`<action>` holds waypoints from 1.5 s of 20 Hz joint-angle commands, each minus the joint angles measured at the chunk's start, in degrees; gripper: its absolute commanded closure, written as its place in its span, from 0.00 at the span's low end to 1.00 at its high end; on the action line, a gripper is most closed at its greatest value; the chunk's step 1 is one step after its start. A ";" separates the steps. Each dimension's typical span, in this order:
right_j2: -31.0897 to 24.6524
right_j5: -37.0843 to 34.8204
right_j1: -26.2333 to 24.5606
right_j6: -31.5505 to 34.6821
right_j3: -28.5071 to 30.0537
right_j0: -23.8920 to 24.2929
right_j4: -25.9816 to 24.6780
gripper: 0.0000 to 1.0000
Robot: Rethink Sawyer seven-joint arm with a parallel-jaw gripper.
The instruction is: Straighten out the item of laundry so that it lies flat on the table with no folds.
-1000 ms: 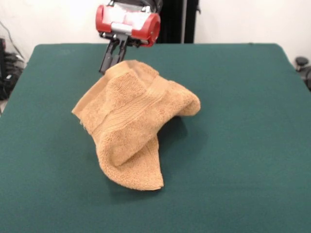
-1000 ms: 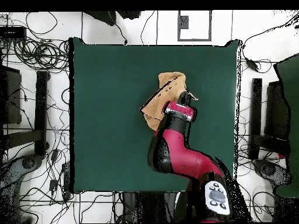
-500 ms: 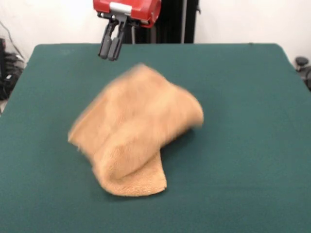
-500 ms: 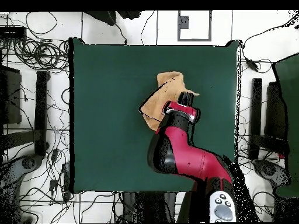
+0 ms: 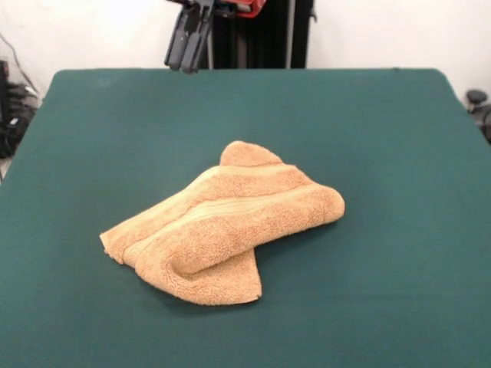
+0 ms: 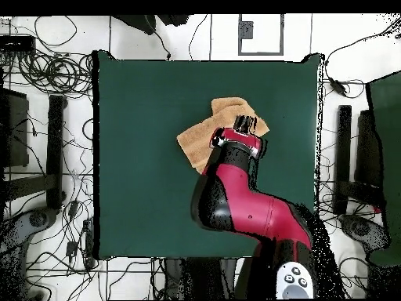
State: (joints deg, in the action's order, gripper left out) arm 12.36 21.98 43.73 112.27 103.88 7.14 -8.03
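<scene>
End effector [image 5: 189,60]: two dark fingers hang side by side at the top of the front view, pressed close together with nothing between them; clenched and empty, raised well clear of the towel.
Hidden part of end effector: its red body is cut off by the top edge in the front view; from overhead only its tip [image 6: 246,124] shows past the red arm.
Arm [image 6: 235,200]: in the overhead view it reaches over the desk and covers part of the towel.
Towel [image 5: 222,222]: tan-orange, lying crumpled near the middle of the desk, folded over itself with a thick rolled flap on top and a smooth stripe band running along it.
Towel's hidden parts: the under layers cannot be seen; no care tag can be made out.
Desk [image 5: 383,153]: dark green cloth cover, far wider than the towel; its near edge is cut off in the front view.
</scene>
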 commanded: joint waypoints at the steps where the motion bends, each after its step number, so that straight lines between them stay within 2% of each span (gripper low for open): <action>1: -3.85 -5.14 -0.46 4.71 -0.46 -0.33 -2.93 1.00; 4: -4.46 -3.60 -0.86 5.87 -0.13 0.49 -3.12 1.00; 9: -5.65 9.83 -6.38 12.19 0.83 2.04 -1.80 1.00; 12: -6.02 12.32 -7.57 12.64 0.80 2.54 -1.60 1.00; 17: -7.94 16.35 -9.64 12.65 -0.36 4.63 -4.43 1.00; 19: -7.91 17.69 -10.45 10.78 -1.85 4.90 -6.75 1.00; 25: -4.76 16.33 -11.00 3.51 -4.72 2.42 -10.95 1.00; 27: -7.31 10.66 -10.84 5.07 -5.39 4.22 -13.96 1.00; 30: -7.62 9.89 -12.45 7.46 -4.94 4.82 -12.32 1.00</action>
State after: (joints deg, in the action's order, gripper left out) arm 11.77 38.63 35.70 112.27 100.01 12.09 -18.63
